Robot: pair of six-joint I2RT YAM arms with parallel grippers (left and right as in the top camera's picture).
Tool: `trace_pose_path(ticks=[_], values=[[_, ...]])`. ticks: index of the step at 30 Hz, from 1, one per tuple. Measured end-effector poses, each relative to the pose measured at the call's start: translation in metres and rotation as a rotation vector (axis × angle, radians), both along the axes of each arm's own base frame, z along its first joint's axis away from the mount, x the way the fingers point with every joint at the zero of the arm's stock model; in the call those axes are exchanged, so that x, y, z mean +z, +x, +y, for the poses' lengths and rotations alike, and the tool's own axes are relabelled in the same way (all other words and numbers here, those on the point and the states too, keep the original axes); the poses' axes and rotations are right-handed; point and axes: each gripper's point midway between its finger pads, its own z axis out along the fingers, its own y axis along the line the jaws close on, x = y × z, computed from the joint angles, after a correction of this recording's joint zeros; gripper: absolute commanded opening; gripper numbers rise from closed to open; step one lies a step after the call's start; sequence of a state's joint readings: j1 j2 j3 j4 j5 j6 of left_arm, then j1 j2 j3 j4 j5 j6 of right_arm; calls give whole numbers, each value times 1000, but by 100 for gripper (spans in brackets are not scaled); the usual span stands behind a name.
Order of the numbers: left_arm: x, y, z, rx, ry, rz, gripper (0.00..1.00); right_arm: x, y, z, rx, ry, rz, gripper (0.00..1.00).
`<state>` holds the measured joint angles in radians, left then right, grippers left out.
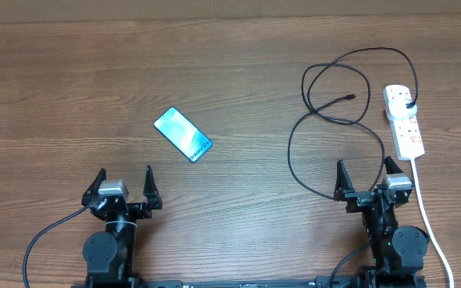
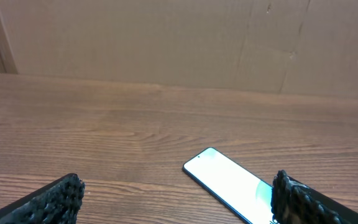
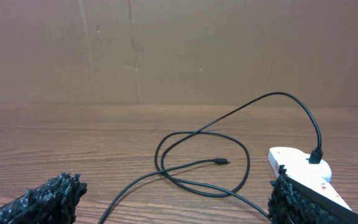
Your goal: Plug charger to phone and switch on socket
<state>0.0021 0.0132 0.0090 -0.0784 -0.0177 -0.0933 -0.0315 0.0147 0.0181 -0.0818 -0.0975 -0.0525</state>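
- Lying flat and screen-up on the brown wood-grain counter (image 1: 230, 64), the slim rectangular phone with a light cyan-blue screen (image 1: 183, 134) sits left of centre. Its long axis runs diagonally, from far-left to near-right in the overhead view. The end with small dark lettering points near-right.
- The phone lies ahead of the left tool (image 1: 125, 171) and slightly to its right, apart from it. In the left wrist view the phone (image 2: 229, 183) runs in behind the right-hand black textured finger (image 2: 297, 199).
- The long thin black charger cable (image 1: 289, 148) lies in loose overlapping loops on the right half of the counter, well apart from the phone.
- The cable's small plug tip (image 1: 349, 98) rests on the counter inside the loops and points right, towards the strip, without touching it.
- The black plug (image 1: 407, 104) at the cable's other end sits in the far end of the white elongated power strip with red-marked switches (image 1: 404, 120).
- The strip's long axis runs roughly far to near. Its thick white cord (image 1: 424, 208) leaves the near end and trails towards the near edge.
- Left tool: jaws spread wide, holding nothing.
- Right tool (image 1: 364, 162): jaws spread wide, holding nothing. It stands near the strip, just on the near side of the cable loops.
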Motion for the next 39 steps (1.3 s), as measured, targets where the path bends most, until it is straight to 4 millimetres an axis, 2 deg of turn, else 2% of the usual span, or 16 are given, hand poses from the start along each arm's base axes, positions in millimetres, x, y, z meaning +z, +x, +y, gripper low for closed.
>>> trace_pose_path(ticks=[4,9,15,26,39], values=[[1,0,1,4,12,-2,100,0,0,0,0,0,0,100],[3,-1,15,83,79,-7,100,0,0,0,0,0,0,100],[3,-1,20,107,102,-5,100,0,0,0,0,0,0,100],[3,-1,19,105,105,-4,100,0,0,0,0,0,0,100],[1,0,9,43,101,-1,100,0,0,0,0,1,0,100]])
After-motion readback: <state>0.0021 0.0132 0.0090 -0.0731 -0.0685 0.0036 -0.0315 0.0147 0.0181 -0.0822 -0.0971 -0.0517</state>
